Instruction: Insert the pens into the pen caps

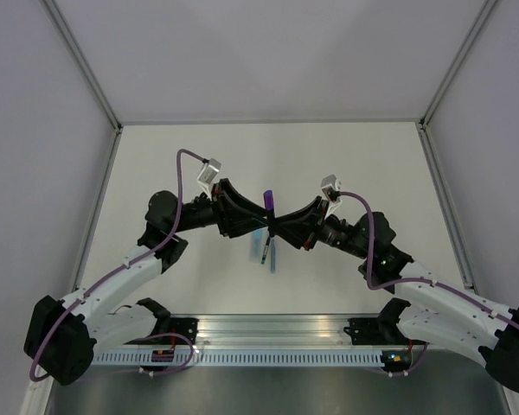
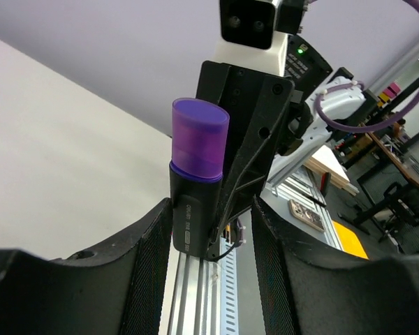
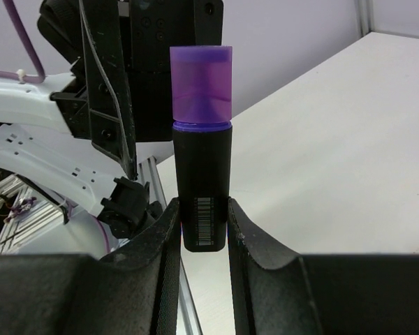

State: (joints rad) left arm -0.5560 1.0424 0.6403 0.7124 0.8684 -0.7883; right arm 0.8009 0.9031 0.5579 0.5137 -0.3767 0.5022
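- Two grippers meet nose to nose above the middle of the white table, each arm reaching in from its own side.
- The right gripper is clamped on the black-and-purple marker. Its two fingers press on either side of the lower end of the black barrel, just where the barcode label sits.
- The marker stands upright in that grip, held off the table.
- The purple cap sits on the top end of the marker, seated down to the purple collar of the barrel. It is translucent, and the tip shows faintly inside it.
- The left gripper is spread apart, holding nothing. Its fingers stand on both sides of the marker, wider than the barrel, with a clear gap on the side toward the right arm.
- On the other side the left wrist view does not settle whether the finger brushes the barrel.
- From above, the capped end points toward the far side of the table, between the two sets of fingertips.
- The pale-blue highlighter lies on the table just below the grippers, with the thin blue pen close beside it. Both lie roughly lengthwise toward the arms' bases.
- These table items are too small to tell whether they are capped.
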